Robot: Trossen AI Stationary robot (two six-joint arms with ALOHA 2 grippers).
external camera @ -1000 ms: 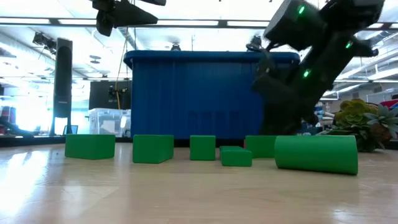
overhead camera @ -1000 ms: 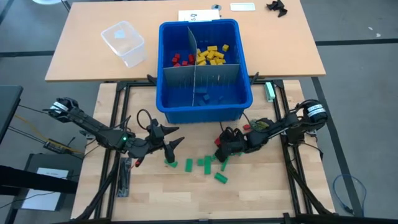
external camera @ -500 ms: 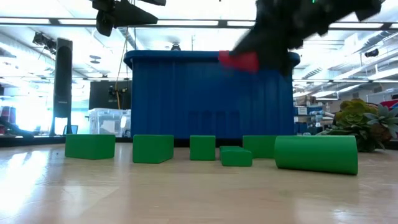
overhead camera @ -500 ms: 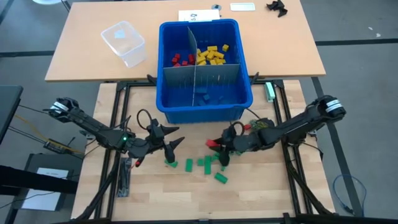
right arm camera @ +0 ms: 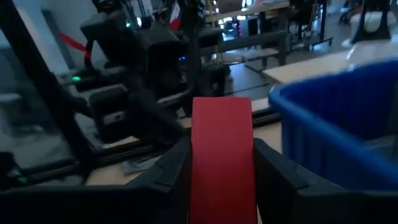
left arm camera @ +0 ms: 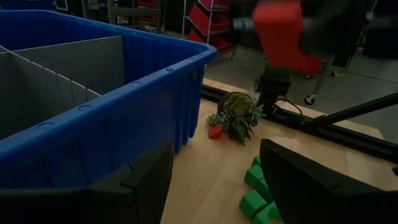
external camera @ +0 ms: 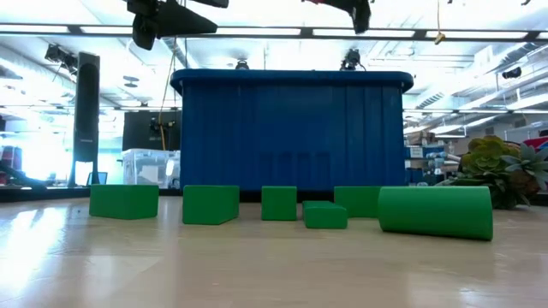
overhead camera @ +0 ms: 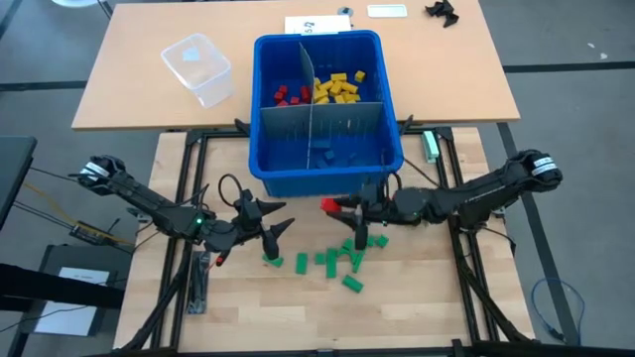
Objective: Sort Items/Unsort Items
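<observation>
1 red block (overhead camera: 328, 206) was clamped in the right gripper (overhead camera: 335, 207), held above the table just beside the blue bin's (overhead camera: 327, 182) front wall; left gripper (overhead camera: 281, 226) was parked open, empty, nearby.

Raised my right gripper (overhead camera: 335, 206) with red block (overhead camera: 326, 205) off green pile, up toward blue bin (overhead camera: 327, 178) front.

A light wooden table (overhead camera: 417, 307) carries a blue bin (overhead camera: 327, 171); green blocks (overhead camera: 342, 263) lie scattered just in front of the bin.
</observation>
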